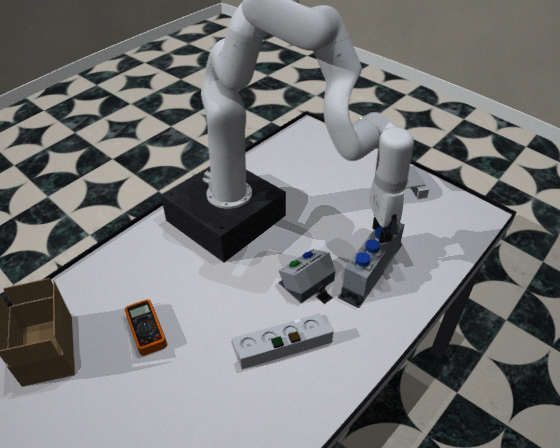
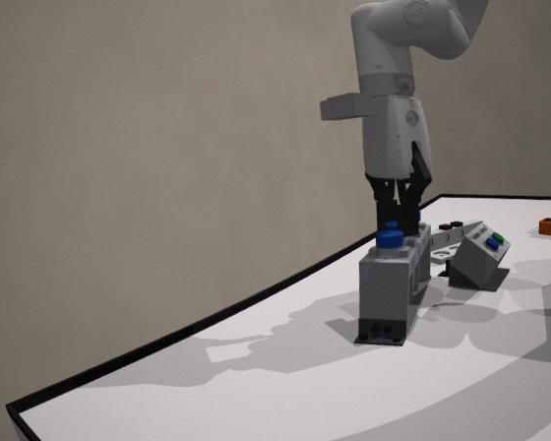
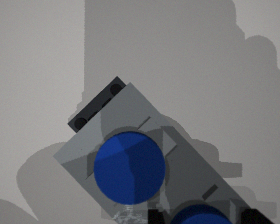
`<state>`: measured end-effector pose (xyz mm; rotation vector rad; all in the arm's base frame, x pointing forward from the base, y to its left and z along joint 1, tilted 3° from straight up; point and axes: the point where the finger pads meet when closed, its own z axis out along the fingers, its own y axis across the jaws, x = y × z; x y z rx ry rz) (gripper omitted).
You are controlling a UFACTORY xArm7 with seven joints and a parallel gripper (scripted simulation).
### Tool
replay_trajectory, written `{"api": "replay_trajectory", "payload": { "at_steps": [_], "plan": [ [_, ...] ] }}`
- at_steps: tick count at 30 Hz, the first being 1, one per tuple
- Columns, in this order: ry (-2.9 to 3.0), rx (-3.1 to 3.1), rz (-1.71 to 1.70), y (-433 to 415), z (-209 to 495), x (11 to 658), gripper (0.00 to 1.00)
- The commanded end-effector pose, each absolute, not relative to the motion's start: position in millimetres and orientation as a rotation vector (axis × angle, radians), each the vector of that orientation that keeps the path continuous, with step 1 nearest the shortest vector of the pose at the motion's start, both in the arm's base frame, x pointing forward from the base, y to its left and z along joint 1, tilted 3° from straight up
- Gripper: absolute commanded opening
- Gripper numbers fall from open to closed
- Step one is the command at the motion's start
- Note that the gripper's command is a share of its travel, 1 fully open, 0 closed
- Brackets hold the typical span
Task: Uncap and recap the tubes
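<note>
Over the decapping station (image 1: pixel 367 280), the gripper (image 1: pixel 385 231) is lowered around a blue cap (image 3: pixel 200 216). The fingers (image 2: pixel 387 212) are parted beside it without clamping. The key housing (image 1: pixel 308 275) is seen beside the station.

The floor (image 1: pixel 97 125) has big squares in dark green and cream, with star and curved leaf shapes in them. A low pale strip (image 1: pixel 102 52) runs along the bottom of the walls. The walls (image 2: pixel 154 123) are plain and a brownish grey colour. A big table (image 1: pixel 132 400) stands on the floor. Its top is white and it has a thin black edge (image 2: pixel 179 331). One dark table leg (image 1: pixel 449 320) shows under the right side. Light falls from above and makes soft grey shadows (image 2: pixel 287 345) on the table top.
</note>
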<state>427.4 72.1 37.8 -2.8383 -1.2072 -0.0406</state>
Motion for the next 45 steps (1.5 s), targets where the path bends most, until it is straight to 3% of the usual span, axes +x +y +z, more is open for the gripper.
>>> {"api": "replay_trajectory", "payload": {
  "at_steps": [1, 2, 16, 45],
  "plan": [
    [-1.185, -2.865, -0.029, 72.6, 39.2, 429.0, 0.46],
    [-1.185, -2.865, -0.029, 72.6, 39.2, 429.1, 0.00],
    [-1.185, -2.865, -0.029, 72.6, 39.2, 429.0, 0.00],
    [-2.694, -1.573, -0.063, 72.6, 40.1, 429.0, 0.00]
  ]
}}
